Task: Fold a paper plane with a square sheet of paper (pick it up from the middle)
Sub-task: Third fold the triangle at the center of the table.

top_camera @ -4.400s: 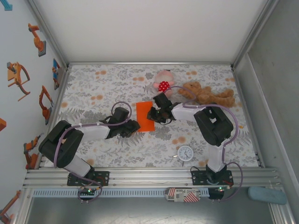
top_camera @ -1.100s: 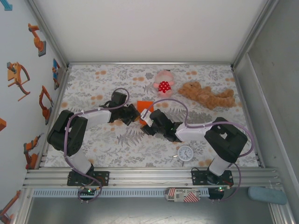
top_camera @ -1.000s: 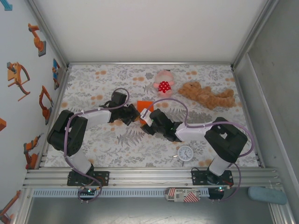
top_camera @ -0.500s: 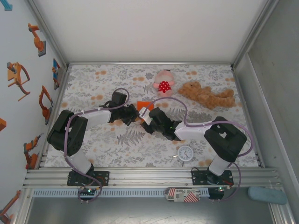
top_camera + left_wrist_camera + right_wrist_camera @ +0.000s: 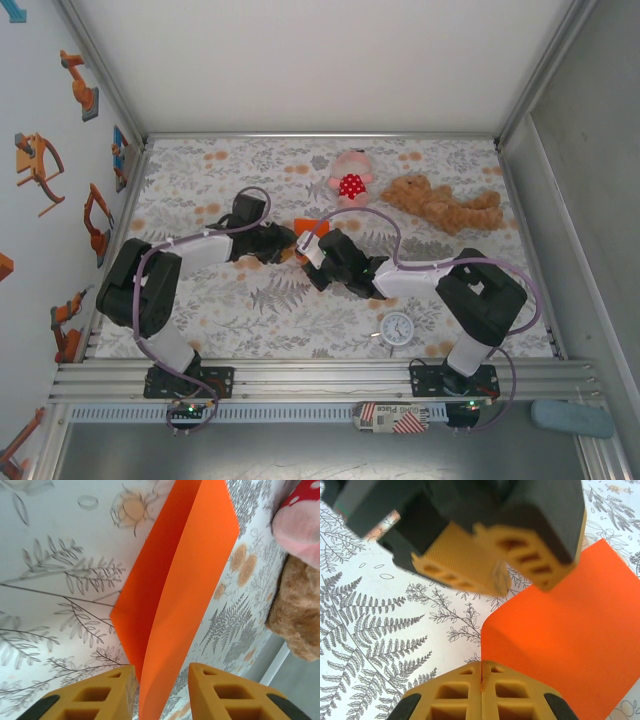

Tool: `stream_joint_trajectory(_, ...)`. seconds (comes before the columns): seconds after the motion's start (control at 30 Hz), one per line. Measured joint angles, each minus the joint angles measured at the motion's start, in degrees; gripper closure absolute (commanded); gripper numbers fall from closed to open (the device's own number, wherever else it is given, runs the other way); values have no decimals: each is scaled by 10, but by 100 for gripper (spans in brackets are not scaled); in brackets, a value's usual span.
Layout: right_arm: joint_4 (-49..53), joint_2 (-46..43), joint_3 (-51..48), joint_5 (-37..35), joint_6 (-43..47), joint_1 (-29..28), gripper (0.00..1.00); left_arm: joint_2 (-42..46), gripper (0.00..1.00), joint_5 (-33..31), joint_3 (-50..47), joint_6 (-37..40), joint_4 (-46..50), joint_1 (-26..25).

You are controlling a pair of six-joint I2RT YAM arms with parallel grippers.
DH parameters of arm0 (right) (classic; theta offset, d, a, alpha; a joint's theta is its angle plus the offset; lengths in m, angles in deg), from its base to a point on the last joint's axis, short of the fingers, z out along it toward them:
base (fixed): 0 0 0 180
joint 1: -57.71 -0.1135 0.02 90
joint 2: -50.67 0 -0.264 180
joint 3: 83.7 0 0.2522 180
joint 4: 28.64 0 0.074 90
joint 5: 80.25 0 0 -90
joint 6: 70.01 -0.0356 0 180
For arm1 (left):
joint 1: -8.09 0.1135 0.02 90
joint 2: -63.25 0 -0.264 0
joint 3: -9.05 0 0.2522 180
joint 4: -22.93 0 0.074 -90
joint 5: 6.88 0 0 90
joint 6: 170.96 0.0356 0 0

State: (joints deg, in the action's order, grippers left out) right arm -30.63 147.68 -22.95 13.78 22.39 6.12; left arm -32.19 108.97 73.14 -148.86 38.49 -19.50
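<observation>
Left gripper (image 5: 162, 692): jaws apart, folded square sheet of paper (image 5: 185, 575) stands loose between them, running ahead. Right gripper (image 5: 481, 692): fingers together, apparently pinching sheet edge at its tips. Risk: thin edge pinch slips, sheet sags, crease springs open.

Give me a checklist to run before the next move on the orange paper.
1. Right gripper jaws shut on the edge of the square sheet of paper: ok.
2. Left gripper jaws apart, with the sheet standing in the gap: ok for backing off.
3. Fold present in the sheet: ok, a crease shows in the left wrist view.
4. Folded edges lined up: cannot tell.
5. Pink plush toy and teddy bear apart from the sheet: ok.
</observation>
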Motion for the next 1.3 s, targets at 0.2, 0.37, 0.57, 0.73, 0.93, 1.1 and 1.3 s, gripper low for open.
stream_joint_trajectory(0.2, -10, -3, -16, 33, -28, 5, 100, 29, 63, 0, 5, 33, 8, 29)
stream_joint_trajectory(0.37, -23, -3, -46, 59, -61, 8, 100, 3, 66, 26, 50, 66, 15, 20)
stream_joint_trajectory(0.57, -52, -3, -66, 82, -96, 8, 100, -79, 69, 38, 115, 101, 43, -1)
stream_joint_trajectory(0.73, -70, -3, -78, 92, -119, 8, 100, -132, 72, 38, 143, 121, 72, -20)
stream_joint_trajectory(0.93, -83, -3, -84, 95, -134, 9, 100, -176, 73, 35, 182, 144, 101, -29)
stream_joint_trajectory(1.1, -92, -3, -87, 94, -146, 13, 100, -194, 75, 27, 195, 159, 114, -31)
stream_joint_trajectory(1.3, -93, -3, -87, 92, -170, 24, 100, -195, 76, 16, 202, 173, 128, -31)
